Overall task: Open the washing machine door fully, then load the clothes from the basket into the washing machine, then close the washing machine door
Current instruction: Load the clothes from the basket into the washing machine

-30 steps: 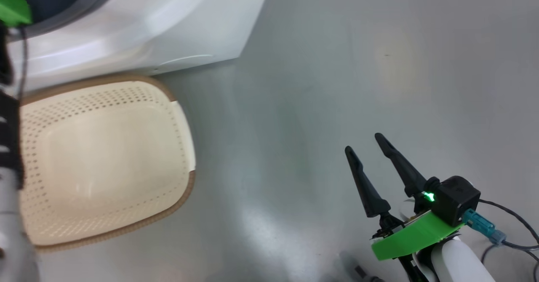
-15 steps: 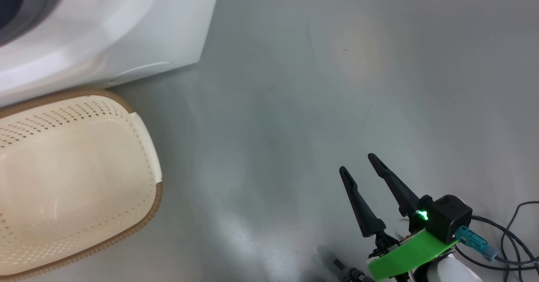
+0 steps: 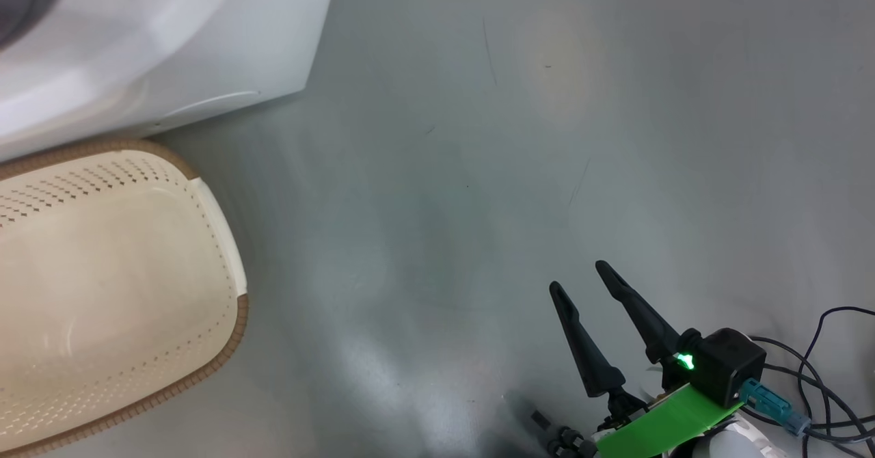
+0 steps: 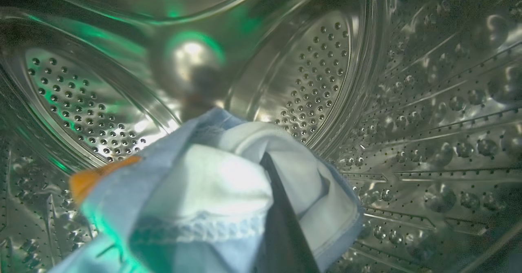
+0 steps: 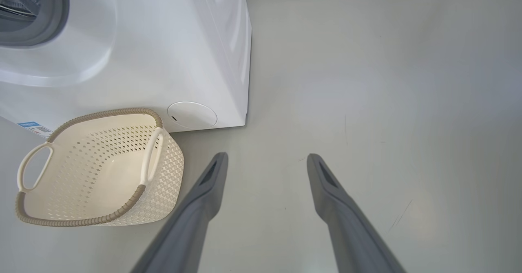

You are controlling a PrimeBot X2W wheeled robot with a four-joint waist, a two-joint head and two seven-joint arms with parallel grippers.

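Observation:
Inside the perforated steel drum [image 4: 428, 102] of the washing machine [image 3: 171, 48], my left gripper [image 4: 255, 163] is shut on a light blue garment [image 4: 212, 191] of the clothes with an orange patch. One dark finger [image 4: 281, 224] shows against the cloth, which hides the other. The cream basket [image 5: 106, 113] stands on the floor against the machine's front and holds nothing. My right gripper [image 3: 578, 277] hangs open over bare floor to the basket's right, nothing between its fingers [image 5: 204, 191]. The washing machine door is out of view.
The machine's grey gasket [image 5: 53, 24], a round cover [image 5: 191, 115] low on its front and a blue label [image 5: 30, 126] show in the right wrist view. Dark cables [image 3: 820, 376] trail on the grey floor [image 3: 547, 137] behind the right wrist.
The head camera has swung right, so the machine and basket sit further left. The left arm's green mount and dark cable have passed out of its left edge. The right gripper stays open.

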